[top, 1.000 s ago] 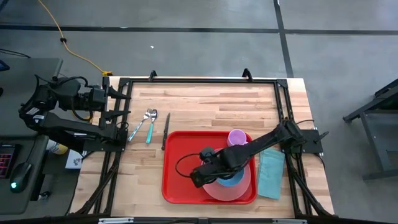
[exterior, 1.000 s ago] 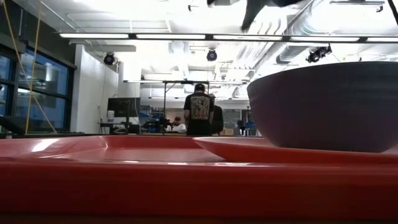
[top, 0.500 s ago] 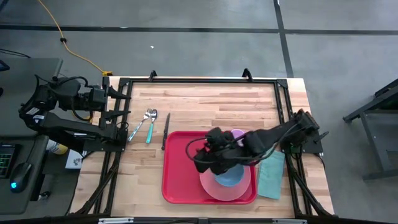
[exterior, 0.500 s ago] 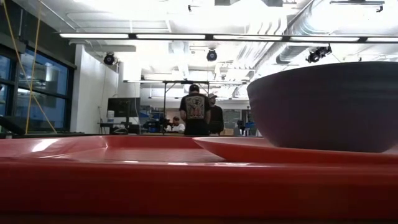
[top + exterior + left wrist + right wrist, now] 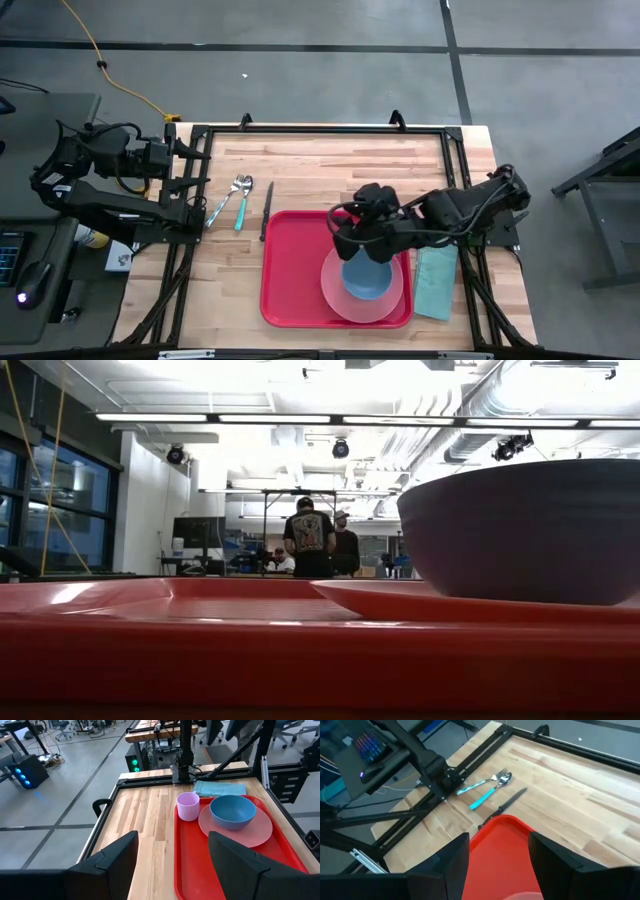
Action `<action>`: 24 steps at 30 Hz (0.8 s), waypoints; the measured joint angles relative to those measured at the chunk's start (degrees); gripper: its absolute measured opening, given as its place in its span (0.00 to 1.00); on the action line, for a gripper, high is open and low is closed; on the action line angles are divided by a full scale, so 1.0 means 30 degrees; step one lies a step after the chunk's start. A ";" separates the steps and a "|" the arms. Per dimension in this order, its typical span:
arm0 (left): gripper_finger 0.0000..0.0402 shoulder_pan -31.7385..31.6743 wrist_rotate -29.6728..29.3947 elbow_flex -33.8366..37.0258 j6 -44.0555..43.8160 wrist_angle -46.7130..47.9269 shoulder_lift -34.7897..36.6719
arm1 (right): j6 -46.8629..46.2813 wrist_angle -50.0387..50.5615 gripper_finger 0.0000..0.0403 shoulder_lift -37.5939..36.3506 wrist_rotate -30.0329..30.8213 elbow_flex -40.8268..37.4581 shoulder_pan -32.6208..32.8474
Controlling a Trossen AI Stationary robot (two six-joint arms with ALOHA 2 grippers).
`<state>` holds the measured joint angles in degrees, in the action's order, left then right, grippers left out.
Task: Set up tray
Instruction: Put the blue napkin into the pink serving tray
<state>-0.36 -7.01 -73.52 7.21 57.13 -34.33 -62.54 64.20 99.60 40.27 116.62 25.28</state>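
Observation:
The red tray (image 5: 295, 275) lies near the table's near edge, also seen in the left wrist view (image 5: 200, 865) and in the low view by its rim (image 5: 200, 650). A pink plate (image 5: 340, 298) rests on its right half and carries a blue bowl (image 5: 367, 280). A lilac cup (image 5: 188, 806) stands upright on the tray's far part. My right gripper (image 5: 343, 238) hovers open over the tray, beside the bowl, touching nothing; its fingers frame the tray's corner (image 5: 502, 827). My left gripper (image 5: 200, 185) waits open at the table's left edge.
A teal-handled spoon (image 5: 241, 200) and fork (image 5: 222, 205) and a dark knife (image 5: 267, 205) lie on the wood left of the tray. A folded teal napkin (image 5: 436, 280) lies right of the tray. People stand far off in the room (image 5: 310, 540).
My right gripper has drawn back from over the tray's near part toward the far and right side, rising off the bowl. The bowl, covered by the arm a second ago, now shows whole on the plate and has stayed put.

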 joint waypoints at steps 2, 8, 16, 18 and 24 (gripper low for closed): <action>0.68 0.0000 -0.0003 0.0000 0.0001 0.0004 0.0003 | -0.0205 0.0868 0.45 -0.0256 -0.0004 0.0000 0.0092; 0.68 0.0000 -0.0015 0.0000 -0.0004 0.0004 0.0000 | -0.1406 0.3468 0.45 -0.0915 -0.0412 0.0000 0.0251; 0.68 -0.0004 -0.0051 0.0000 -0.0009 0.0011 0.0001 | -0.3907 0.7463 0.45 -0.1827 -0.2903 0.0000 0.0869; 0.68 -0.0006 -0.0051 0.0000 -0.0011 0.0018 0.0001 | -0.4768 0.8449 0.45 -0.2078 -0.3573 0.0000 0.1179; 0.68 0.0000 -0.0044 0.0000 -0.0138 0.0018 0.0007 | -0.6276 0.8606 0.45 -0.2884 -0.5016 -0.0146 0.2158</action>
<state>-0.36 -7.14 -73.52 6.80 57.19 -34.30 -81.37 90.02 90.95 25.22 116.18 31.75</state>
